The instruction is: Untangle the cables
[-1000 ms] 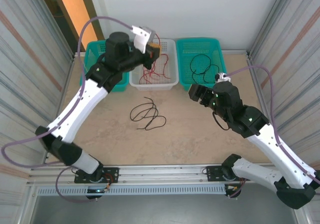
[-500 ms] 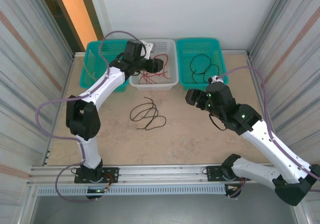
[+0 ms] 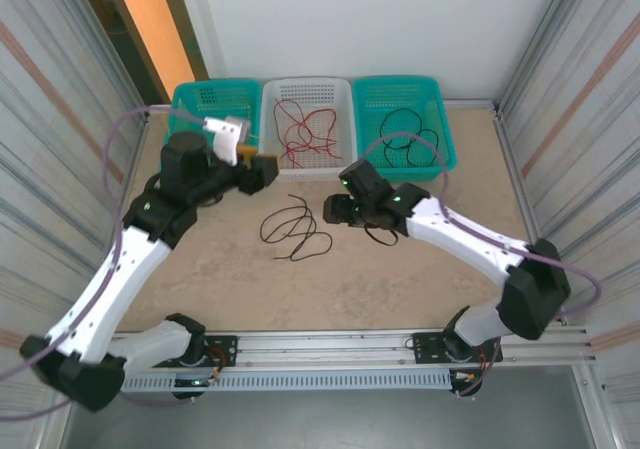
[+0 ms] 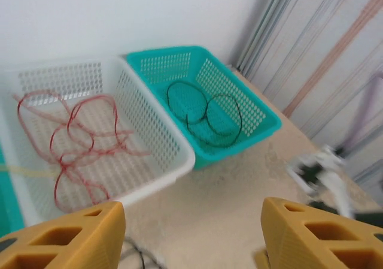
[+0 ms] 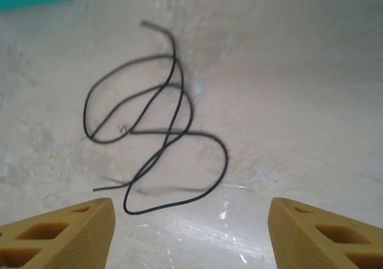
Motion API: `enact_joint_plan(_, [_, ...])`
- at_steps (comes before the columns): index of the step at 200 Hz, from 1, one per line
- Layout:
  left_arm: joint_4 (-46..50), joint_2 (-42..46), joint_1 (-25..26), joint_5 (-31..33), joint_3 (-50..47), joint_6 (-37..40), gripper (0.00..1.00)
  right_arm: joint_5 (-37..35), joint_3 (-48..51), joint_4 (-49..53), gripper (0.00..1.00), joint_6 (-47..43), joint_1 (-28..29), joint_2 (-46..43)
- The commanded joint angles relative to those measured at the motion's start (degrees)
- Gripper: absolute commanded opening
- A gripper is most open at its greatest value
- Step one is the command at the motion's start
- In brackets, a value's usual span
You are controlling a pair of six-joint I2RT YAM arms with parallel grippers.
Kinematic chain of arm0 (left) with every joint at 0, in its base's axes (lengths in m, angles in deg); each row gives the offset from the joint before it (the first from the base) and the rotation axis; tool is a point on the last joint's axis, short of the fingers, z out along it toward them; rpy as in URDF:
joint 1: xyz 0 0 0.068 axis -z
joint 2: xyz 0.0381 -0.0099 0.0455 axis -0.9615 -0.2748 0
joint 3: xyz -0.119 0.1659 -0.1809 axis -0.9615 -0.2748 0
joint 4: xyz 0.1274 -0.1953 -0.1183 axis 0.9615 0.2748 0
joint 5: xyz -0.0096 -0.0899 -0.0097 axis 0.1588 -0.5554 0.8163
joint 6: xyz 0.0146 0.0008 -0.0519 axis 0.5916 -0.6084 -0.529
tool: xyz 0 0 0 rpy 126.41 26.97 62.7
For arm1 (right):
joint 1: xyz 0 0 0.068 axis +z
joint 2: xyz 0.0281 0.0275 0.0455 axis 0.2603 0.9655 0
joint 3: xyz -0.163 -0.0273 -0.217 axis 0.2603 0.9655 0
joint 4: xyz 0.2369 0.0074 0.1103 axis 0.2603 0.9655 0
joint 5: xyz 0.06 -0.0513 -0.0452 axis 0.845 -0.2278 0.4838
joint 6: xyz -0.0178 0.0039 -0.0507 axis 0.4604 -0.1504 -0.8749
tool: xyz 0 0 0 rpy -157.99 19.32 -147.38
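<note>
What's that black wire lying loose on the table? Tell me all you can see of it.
The black cable is one thin, flexible strand, matte and rubbery-looking, both ends free. It lies flat on the beige table in a few loose loops crossing each other, in front of the white basket. Only the table touches it; the open right gripper hovers above.

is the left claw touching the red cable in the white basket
Apart. The top view shows the left claw outside the white basket, while the red cable lies inside it.
</note>
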Motion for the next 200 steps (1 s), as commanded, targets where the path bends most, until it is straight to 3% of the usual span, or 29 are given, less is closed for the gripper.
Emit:
enact_joint_plan(1, [7.4,5.0,0.0,0.2,-8.1,-4.4,0.62,3.9,-3.0,-3.8,0.59,0.0,0.5,6.3])
enact_joint_plan(38, [9.6,12.5,-0.2,1.2,-16.8,-10.0,0.61,4.9,-9.2,-2.4,0.38,0.5,0.5,18.5])
enact_joint_plan(93, [8.9,8.3,-0.4,0.7,-20.9,-14.0,0.56,5.0,-14.7,-1.7,0.31,2.2,0.7,28.6])
enact_joint_plan(200, [8.7,8.5,-0.4,-0.3,-20.9,-13.9,0.55,1.8,-23.6,4.6,0.25,3.1,0.7,37.2])
